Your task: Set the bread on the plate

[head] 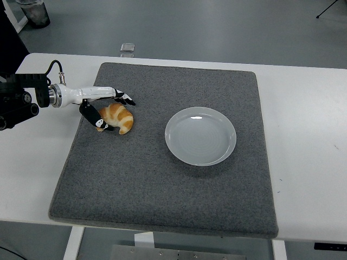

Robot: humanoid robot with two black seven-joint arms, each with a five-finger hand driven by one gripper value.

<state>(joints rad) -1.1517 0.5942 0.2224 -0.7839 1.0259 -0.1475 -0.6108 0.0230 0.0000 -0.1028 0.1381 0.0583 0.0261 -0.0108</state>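
A golden croissant [120, 117] lies on the left part of the grey mat [162, 179]. My left hand [113, 111] reaches in from the left edge and closes around it: the thumb sits at its near left side, the fingers [126, 99] reach past its far side. The croissant still rests on the mat. An empty white plate [200, 135] stands to the right of the croissant, about a hand's length away, near the mat's middle. The right arm does not show.
The grey mat covers most of the white table [309, 146]. A small clear object [127, 48] lies at the table's far edge. A dark container [37, 13] stands on the floor at the top left.
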